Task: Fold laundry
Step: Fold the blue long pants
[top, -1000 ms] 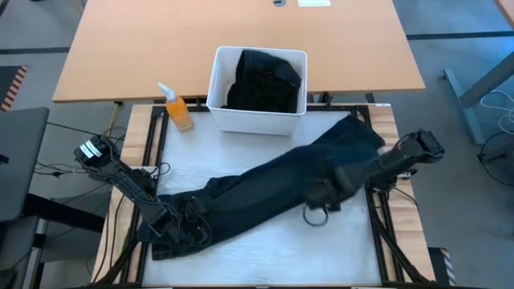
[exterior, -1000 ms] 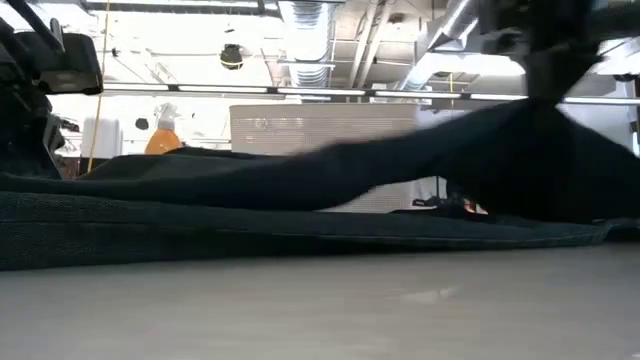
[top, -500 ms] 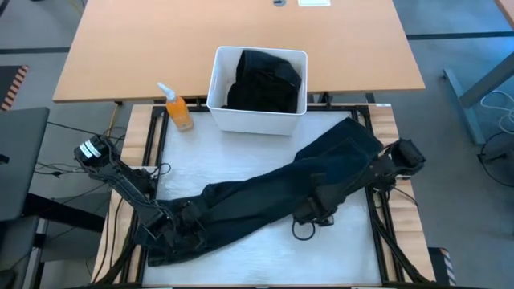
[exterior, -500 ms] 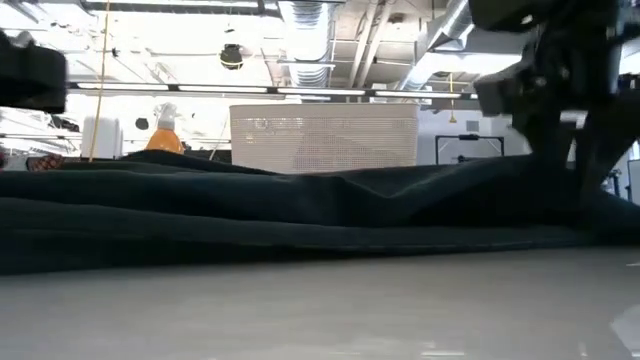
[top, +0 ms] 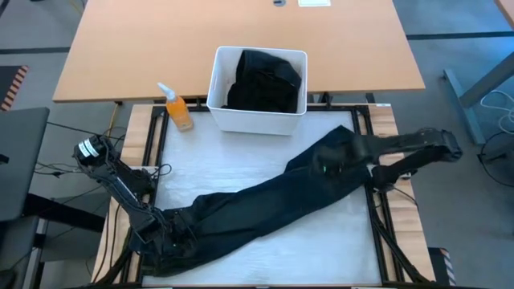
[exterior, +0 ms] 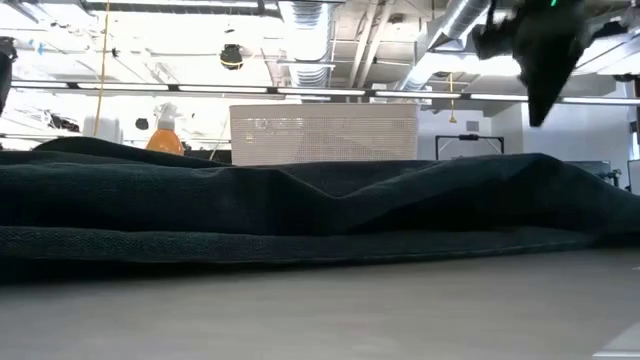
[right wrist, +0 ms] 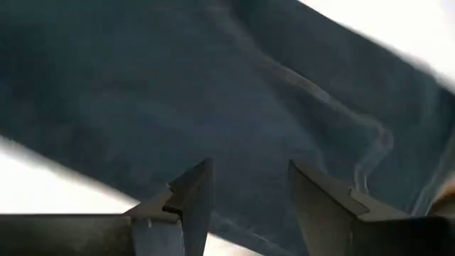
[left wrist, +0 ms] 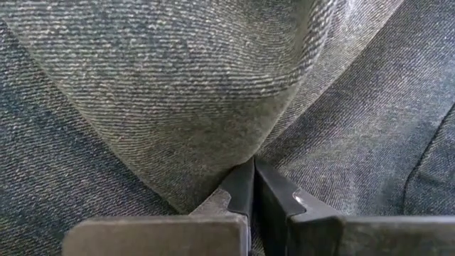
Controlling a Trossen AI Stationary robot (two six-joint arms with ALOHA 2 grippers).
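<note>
High view: trousers (top: 265,205) stretched diagonally across the table (top: 241,152), black clothing (top: 265,80) sitting in the bin (top: 221,108).

Left wrist: left gripper (left wrist: 253,186) pressed together, pinching a trouser fold.

Right wrist: right gripper (right wrist: 249,186) spread, hovering empty above the trousers.

White plastic bin (top: 255,116) at the far edge of the work desk (top: 233,156), upright, open top. Orange spray bottle (top: 177,108) with white trigger head just beside the bin, on its left, standing upright. Big tan desk (top: 144,48) behind both, mostly bare, small items at its far edge. Grey floor (top: 458,201) round about, cables (top: 498,108) at right. From the low view: bin wall (exterior: 322,133), bottle (exterior: 163,135), ceiling ducts (exterior: 310,40) and lights.
</note>
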